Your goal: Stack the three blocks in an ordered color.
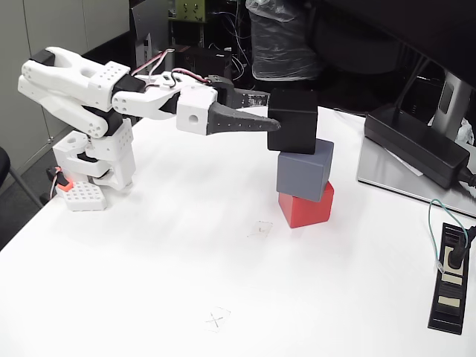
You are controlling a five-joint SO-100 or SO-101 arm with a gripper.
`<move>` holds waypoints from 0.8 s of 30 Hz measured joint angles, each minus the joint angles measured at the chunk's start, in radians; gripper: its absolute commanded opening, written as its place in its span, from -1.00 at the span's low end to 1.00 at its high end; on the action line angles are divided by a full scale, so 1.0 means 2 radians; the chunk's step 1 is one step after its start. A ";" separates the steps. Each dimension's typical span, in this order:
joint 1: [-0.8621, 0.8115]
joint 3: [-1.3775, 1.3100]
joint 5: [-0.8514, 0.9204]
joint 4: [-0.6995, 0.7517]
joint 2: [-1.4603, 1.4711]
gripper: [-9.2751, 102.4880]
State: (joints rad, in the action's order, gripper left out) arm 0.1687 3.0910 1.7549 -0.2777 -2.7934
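Observation:
Three blocks stand in one stack right of the table's middle. The red block point(305, 207) is at the bottom and the slate grey block point(303, 171) sits on it, turned slightly. The black block point(294, 120) is on top, apparently resting on the grey one. My gripper point(273, 111) reaches in from the left, level with the black block. Its dark near finger point(242, 123) lies against the block's front left face, and the far finger goes behind the block. The jaws look shut on the black block.
The white arm base point(93, 167) stands at the table's left edge. A flat black power brick point(416, 145) lies on a grey slab at the right. A black power strip point(450, 277) with a cable sits near the right edge. Small pen marks point(216, 319) show on the tabletop.

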 measured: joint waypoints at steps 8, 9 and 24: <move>0.000 0.000 0.000 0.000 0.000 -0.24; 0.000 0.000 0.000 0.000 0.000 -0.24; -0.025 0.000 0.000 -0.072 -0.003 -0.24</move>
State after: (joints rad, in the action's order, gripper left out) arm 0.1197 3.0910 1.7549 -0.4218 -2.7995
